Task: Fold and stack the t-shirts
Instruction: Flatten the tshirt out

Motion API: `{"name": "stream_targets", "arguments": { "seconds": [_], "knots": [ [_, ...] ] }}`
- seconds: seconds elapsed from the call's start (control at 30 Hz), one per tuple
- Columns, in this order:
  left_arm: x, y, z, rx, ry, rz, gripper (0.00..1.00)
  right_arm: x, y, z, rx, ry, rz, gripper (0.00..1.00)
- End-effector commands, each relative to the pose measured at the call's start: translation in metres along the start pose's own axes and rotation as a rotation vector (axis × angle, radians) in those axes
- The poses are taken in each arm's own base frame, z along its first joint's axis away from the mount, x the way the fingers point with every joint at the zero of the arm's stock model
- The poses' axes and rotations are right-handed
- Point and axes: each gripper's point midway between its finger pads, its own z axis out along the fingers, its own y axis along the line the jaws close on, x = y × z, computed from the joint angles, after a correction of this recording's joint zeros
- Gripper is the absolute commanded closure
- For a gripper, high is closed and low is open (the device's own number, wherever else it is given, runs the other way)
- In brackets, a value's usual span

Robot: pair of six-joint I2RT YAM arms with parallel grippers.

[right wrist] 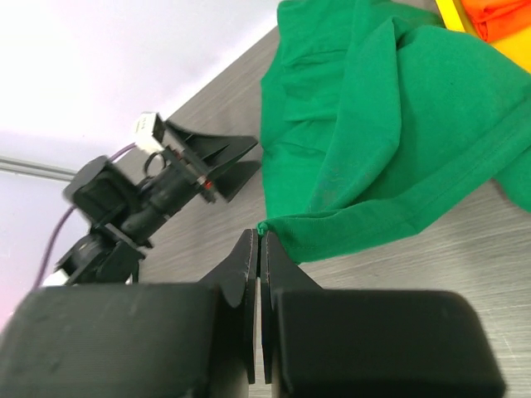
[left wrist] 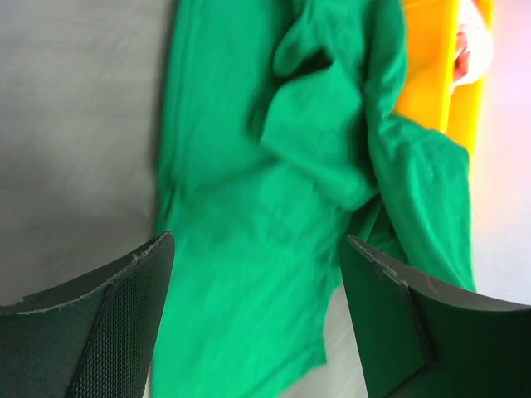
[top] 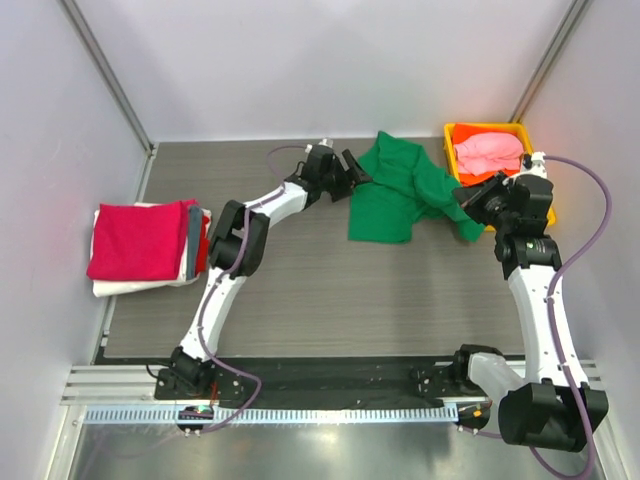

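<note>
A bright green t-shirt [top: 385, 195] lies crumpled at the back middle of the table, one end trailing toward the yellow tray. My left gripper [top: 352, 170] is open and empty, hovering at the shirt's left edge; in the left wrist view the green shirt [left wrist: 249, 207] lies between and below its spread fingers [left wrist: 124, 307]. My right gripper [top: 470, 205] is shut on a hem corner of the green shirt [right wrist: 373, 141], pinched at the fingertips [right wrist: 260, 236]. A folded stack with a crimson shirt [top: 135, 240] on top sits at the left.
The yellow tray [top: 485, 127] at the back right holds a pink shirt [top: 488, 152] over an orange one [top: 478, 178]. White, grey and red layers [top: 195, 245] show under the crimson shirt. The walls stand close behind and at both sides.
</note>
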Motion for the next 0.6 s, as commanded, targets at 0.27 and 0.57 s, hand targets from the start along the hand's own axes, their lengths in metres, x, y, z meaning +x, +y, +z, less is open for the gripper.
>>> {"name": "stream_targets", "arguments": {
  "seconds": [0.27,0.57],
  "knots": [
    [0.015,0.014,-0.056,-0.196,-0.045,0.076,0.18,0.003,0.000,-0.003,-0.029,-0.012,-0.022,0.99],
    [0.053,0.012,-0.043,-0.274,0.100,0.109,0.28,0.005,-0.001,-0.002,-0.026,-0.006,-0.015,0.99]
  ]
}}
